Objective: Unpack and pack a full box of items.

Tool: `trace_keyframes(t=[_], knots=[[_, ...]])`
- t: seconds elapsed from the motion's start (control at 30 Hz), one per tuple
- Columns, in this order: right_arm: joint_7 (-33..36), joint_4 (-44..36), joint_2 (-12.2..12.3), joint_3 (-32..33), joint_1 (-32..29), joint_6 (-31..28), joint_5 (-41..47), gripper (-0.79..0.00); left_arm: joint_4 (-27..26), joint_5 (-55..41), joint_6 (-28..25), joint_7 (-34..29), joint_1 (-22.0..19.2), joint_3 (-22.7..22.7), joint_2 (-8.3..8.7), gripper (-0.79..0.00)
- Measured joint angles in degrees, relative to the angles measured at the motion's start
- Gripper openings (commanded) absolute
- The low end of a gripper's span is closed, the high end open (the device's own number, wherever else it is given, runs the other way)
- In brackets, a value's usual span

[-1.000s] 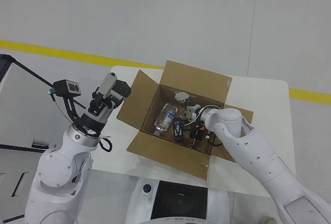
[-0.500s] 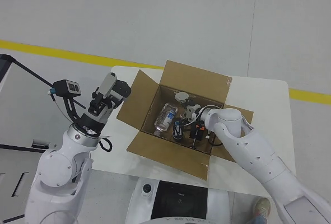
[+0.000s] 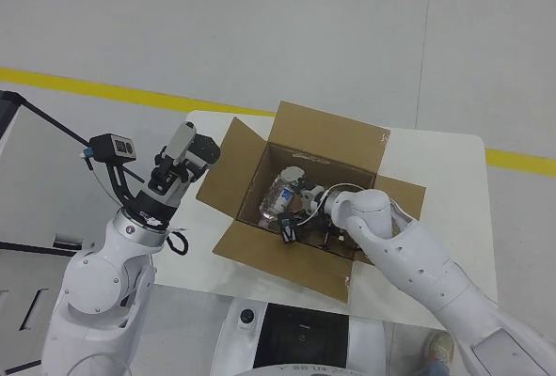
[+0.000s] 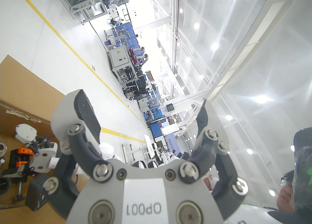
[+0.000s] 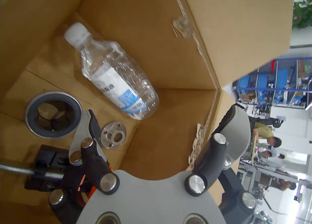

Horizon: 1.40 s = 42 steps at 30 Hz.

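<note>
Two grippers, both released, attended one open cardboard box [image 3: 326, 130] standing on a white table [image 3: 442, 155]. The right gripper [image 5: 163, 115] was inside the box, at the centre of the top view, its fingers spread wide with nothing between them. The left gripper [image 4: 142, 100], likewise spread and empty, was held outside the box at the left-centre of the top view, tilted up toward the hall ceiling. A clear water bottle [image 5: 117, 83] lay on its side on the box floor, close to a side wall. In the top view it sat just up and left of the right gripper, its long axis running steeply up the frame with a slight slant. Judged from the right wrist view, its base end faced the gripper and its white cap pointed away. The right arm was thus by far the nearer, and a grasp would probably require the fingers to be set across that axis. Near the bottle lay a metal flange [image 5: 113, 135], a dark ring [image 5: 53, 117] and a black clamp [image 5: 45, 165] on a steel rod. Pale grey floor crossed by a yellow line [image 3: 71, 83] surrounded the table.
</note>
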Motion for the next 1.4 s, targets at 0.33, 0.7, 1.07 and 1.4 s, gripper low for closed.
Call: trace_keyframes(t=[0.33,0.7,1.07,1.4], knots=[[-0.51,7.12,-2.46,-4.13,4.49,3.69,-1.34,0.000,0.00,0.00,0.00,0.00,0.00,0.00,0.00,0.000],[-1.27,14.83,-4.36,-7.44,8.16,3.21,-4.36,0.000,0.00,0.00,0.00,0.00,0.00,0.00,0.00,0.000],[-1.59,21.35,-7.33,-10.03,9.95,5.81,-2.27,-0.111,0.00,0.00,0.00,0.00,0.00,0.00,0.00,0.000],[-3.27,27.85,-10.33,-12.31,11.29,8.56,-0.19,-0.139,0.00,0.00,0.00,0.00,0.00,0.00,0.00,0.000]])
